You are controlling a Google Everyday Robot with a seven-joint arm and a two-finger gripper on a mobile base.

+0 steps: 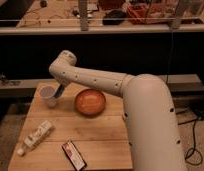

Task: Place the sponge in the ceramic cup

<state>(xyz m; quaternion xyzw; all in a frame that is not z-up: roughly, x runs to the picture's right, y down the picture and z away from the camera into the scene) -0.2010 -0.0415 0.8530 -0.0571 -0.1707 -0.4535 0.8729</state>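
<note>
Whether the gripper by the ceramic cup holds anything I cannot tell; the sponge should squash, so pinch mid-body.

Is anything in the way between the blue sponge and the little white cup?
Nothing visible is. The gripper is at the rim of the ceramic cup with the sponge at its tip; the orange-brown bowl sits apart, to the side.
</note>
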